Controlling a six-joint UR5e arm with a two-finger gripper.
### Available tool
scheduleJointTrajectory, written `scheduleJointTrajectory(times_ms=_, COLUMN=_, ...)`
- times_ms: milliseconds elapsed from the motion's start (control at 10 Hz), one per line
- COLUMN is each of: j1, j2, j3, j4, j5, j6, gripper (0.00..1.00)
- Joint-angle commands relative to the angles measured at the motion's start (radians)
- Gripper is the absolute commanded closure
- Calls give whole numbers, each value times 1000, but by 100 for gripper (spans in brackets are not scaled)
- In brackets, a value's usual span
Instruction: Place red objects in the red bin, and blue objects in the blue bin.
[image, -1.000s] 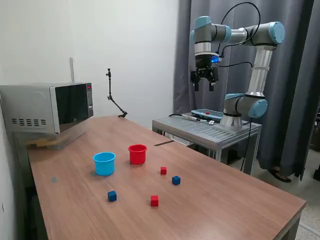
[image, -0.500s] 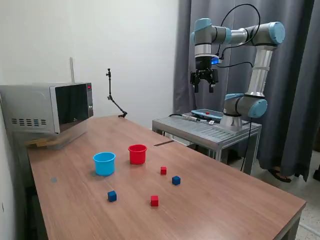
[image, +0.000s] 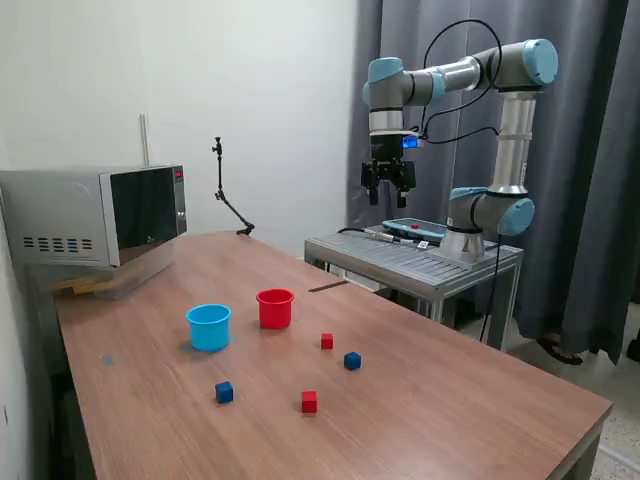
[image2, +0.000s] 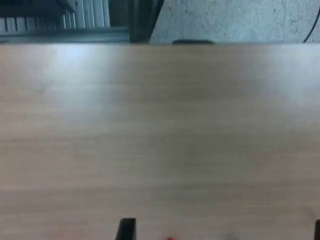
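Observation:
In the exterior view, the red cup and the light blue cup stand side by side on the wooden table. Two red cubes and two dark blue cubes lie on the table in front of them. My gripper hangs high above the table's far edge, open and empty, far from all of them. The wrist view shows blurred tabletop, two dark fingertips and a red speck at the picture's edge.
A microwave sits at the exterior view's left, back of the table. A thin black stand rises at the far edge. A metal side table carries the arm's base behind the wooden table.
The arm has swung toward the exterior view's left and the gripper has come down a little. Cups and cubes have not moved.

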Motion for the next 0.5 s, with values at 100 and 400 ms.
scheduleJointTrajectory(times_ms=100, j1=1, j2=148, j3=-143, j4=-123, j5=38, j6=9, gripper=0)
scheduleJointTrajectory(times_ms=400, j1=46, j2=293, j3=-226, j4=-208, j5=82, j6=58, gripper=0)
